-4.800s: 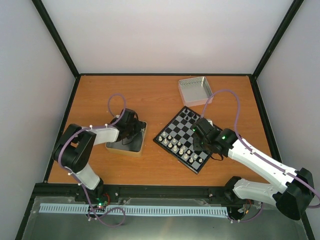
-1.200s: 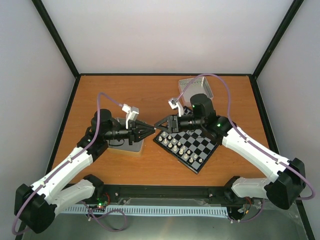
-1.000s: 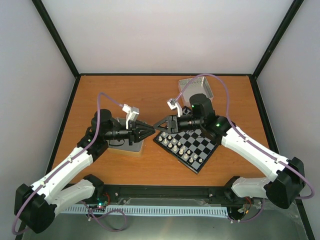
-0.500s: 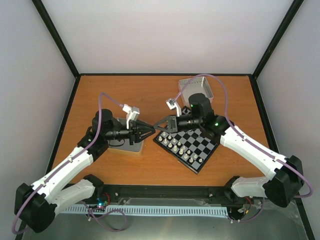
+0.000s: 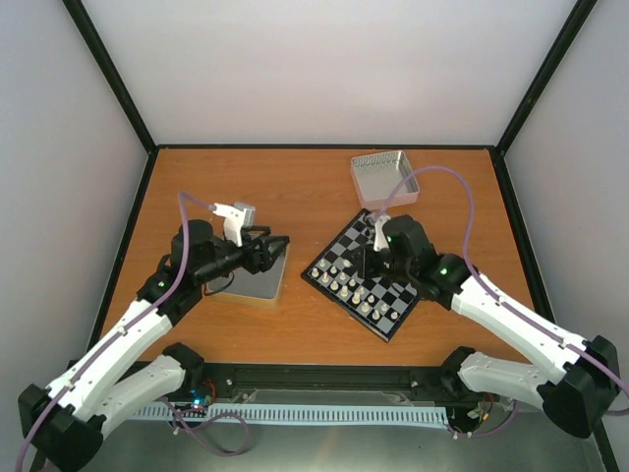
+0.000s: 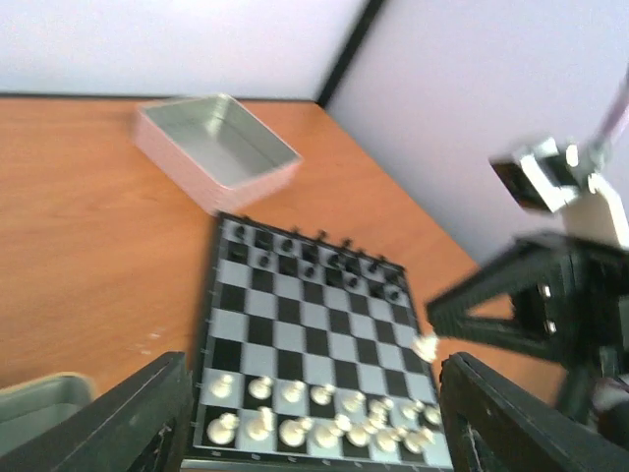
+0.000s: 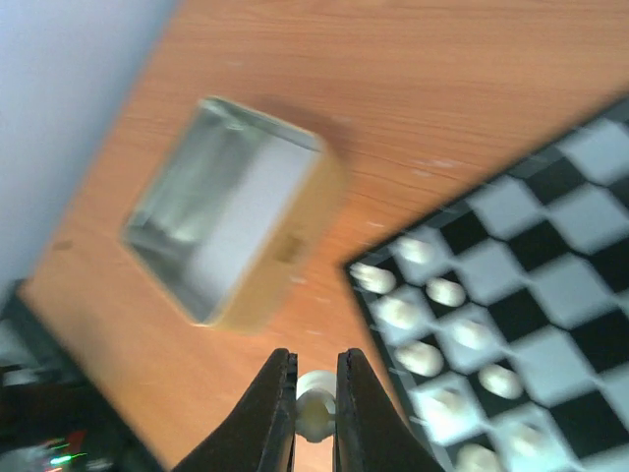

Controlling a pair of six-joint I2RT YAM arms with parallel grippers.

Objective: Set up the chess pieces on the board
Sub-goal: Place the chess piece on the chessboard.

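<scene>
Half a second ago: both claws tip to tip just off the left corner of the board (image 5: 401, 297), between it and the near tray (image 5: 257, 285). Now parted. Left claw (image 5: 278, 243) drawn back toward the left edge of the table (image 5: 295, 187), hanging over the far rim of the near tray. Right claw (image 5: 371, 259) swung in over the board and still pointing leftward, slanting down. Board, trays and set pieces unmoved.

Left claw: spread wide, touching nothing, empty between the fingers (image 6: 128, 423). Right claw: pinched together on one cream piece (image 7: 314, 398); kind of piece too blurred to tell.

Board lying cornerwise on the right half of the table, with cream pieces (image 5: 344, 285) in two rows along its near-left side and black pieces (image 5: 371, 228) along the far-right side. Far tray (image 5: 383, 177) just beyond the board's far corner.

From above: the whole layout, but no sight of the held piece under the right wrist. From the left wrist: right claw (image 6: 437, 323) side-on, the cream piece (image 6: 425, 346) a pale speck at its tip above the board (image 6: 295, 315); also the far tray (image 6: 216, 152) and a corner of the near tray (image 6: 39, 413). From the right wrist, blurred: right claw (image 7: 314, 379) close up, near tray (image 7: 285, 246) apart from the corner of the board (image 7: 550, 324), cream pieces (image 7: 423, 356) in rows.
</scene>
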